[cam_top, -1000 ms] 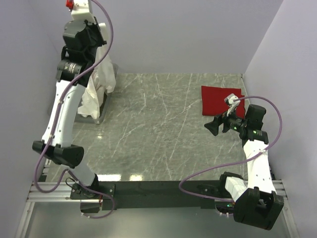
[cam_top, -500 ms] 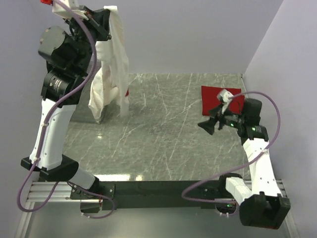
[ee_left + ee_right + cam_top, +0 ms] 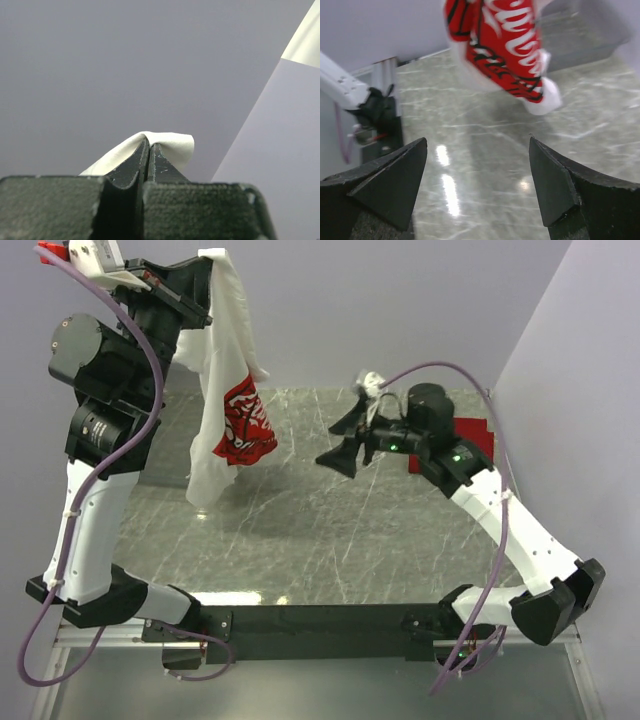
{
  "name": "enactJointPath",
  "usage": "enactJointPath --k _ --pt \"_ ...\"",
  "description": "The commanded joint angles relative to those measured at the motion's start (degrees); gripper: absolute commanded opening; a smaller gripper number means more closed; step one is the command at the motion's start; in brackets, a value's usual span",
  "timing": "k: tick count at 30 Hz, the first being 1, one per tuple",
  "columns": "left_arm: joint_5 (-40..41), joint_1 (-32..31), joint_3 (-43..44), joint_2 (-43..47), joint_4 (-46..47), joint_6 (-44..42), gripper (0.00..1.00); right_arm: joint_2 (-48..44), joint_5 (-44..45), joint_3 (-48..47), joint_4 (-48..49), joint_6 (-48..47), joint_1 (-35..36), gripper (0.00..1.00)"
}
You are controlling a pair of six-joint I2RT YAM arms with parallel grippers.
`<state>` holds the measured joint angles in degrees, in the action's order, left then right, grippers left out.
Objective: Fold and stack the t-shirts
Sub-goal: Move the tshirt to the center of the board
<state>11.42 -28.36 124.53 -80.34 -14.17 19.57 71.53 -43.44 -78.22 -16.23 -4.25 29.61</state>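
The white t-shirt (image 3: 228, 390) with its red chest graphic (image 3: 243, 430) hangs in the air at the back left, its lower end reaching down near the table. My left gripper (image 3: 208, 262) is shut on a fold of its cloth (image 3: 165, 142), held high. My right gripper (image 3: 345, 435) stands open over the middle of the table, pointing left at the hanging shirt, whose graphic (image 3: 502, 37) fills the top of the right wrist view. Nothing lies between its fingers (image 3: 555, 185). The red t-shirt (image 3: 478, 435) lies folded at the back right, mostly hidden behind the right arm.
The grey marble table (image 3: 320, 530) is walled in by lilac panels at the back and right. A clear plastic bin (image 3: 585, 30) sits at the back left, behind the hanging shirt. The left arm's base (image 3: 375, 115) stands at the near edge.
The left gripper has lifted the white t-shirt higher, and the red graphic now faces out. The right arm has swung from beside the red t-shirt to the table's middle, toward the hanging shirt.
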Motion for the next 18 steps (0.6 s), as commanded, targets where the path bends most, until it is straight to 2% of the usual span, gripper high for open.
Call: enactJointPath --k 1,3,7,10,18 --pt "-0.52 -0.64 -0.43 0.88 4.33 2.4 0.0 -0.51 4.67 1.13 3.66 5.56 5.8 0.88" --pt "-0.78 -0.91 -0.43 0.71 4.24 3.01 0.0 0.36 6.78 2.54 4.89 6.88 9.85 0.88" --pt "0.27 -1.44 -1.39 1.23 4.24 3.46 0.0 3.7 16.87 1.23 5.24 8.11 17.22 0.88" --pt "1.23 -1.7 -3.15 2.11 4.51 3.89 0.0 7.56 29.43 -2.28 4.89 9.26 23.82 0.88" --pt "1.68 -1.96 -4.03 2.46 4.33 5.12 0.0 16.18 45.25 -10.28 4.98 10.93 30.33 0.88"
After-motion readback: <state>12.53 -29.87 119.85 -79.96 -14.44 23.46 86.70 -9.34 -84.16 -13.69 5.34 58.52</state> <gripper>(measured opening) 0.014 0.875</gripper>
